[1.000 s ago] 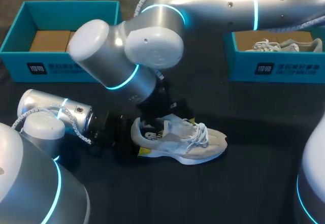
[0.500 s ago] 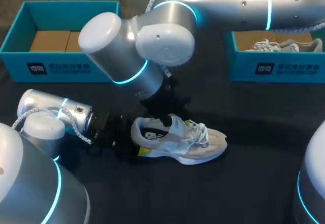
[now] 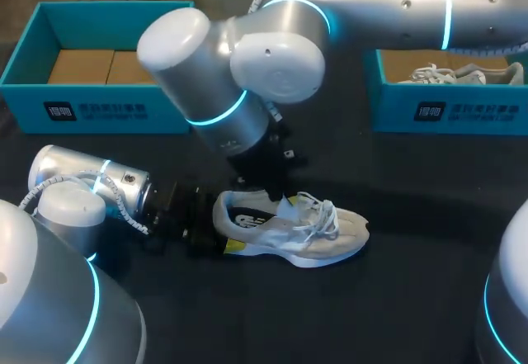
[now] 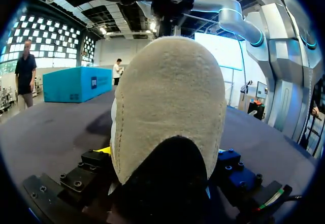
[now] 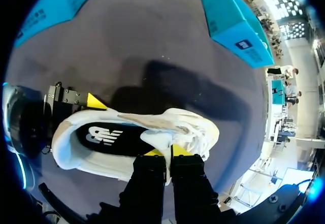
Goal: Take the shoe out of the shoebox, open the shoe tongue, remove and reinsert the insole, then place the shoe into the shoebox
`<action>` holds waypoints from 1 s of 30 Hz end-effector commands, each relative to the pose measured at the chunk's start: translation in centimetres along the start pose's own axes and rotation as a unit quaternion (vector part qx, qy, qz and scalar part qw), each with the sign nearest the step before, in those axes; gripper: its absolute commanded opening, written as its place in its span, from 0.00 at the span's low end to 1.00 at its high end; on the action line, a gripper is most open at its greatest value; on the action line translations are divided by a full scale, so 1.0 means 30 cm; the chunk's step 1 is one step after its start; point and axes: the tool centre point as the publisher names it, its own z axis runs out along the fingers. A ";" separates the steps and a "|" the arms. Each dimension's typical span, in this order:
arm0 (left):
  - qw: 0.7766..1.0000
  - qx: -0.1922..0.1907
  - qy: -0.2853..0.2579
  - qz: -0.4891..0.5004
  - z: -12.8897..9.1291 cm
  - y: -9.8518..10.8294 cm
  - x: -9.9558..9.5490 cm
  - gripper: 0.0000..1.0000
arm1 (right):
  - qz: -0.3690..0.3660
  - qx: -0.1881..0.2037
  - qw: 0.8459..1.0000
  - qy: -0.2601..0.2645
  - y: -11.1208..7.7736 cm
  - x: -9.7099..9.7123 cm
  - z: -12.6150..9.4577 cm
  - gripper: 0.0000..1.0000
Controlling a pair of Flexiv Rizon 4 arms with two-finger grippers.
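The white-and-beige lace-up sneaker stands on its sole on the dark counter, outside both the open teal cardboard shoebox behind its heel end and the second teal shoebox behind its toe end. Our left end effector lies level at the sneaker's heel and, as far as the crowded views let us judge, is clamped on that heel from both sides. Our right end effector points down at the sneaker's collar beside the tongue, over the black insole; it is closed.
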 end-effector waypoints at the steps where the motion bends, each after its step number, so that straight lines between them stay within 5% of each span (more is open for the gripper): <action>1: 1.000 0.000 -0.002 0.000 0.004 0.006 -0.003 0.00 | 0.411 0.004 0.911 0.023 -0.007 -0.047 0.008 0.00; 13: 1.000 0.000 -0.002 0.000 0.004 0.006 -0.003 0.00 | 0.378 0.005 0.912 0.161 -0.006 -0.170 0.056 0.00; 30: 1.000 0.000 -0.002 0.000 0.004 0.006 -0.003 0.00 | 0.357 0.006 0.904 0.236 0.013 -0.257 0.060 0.00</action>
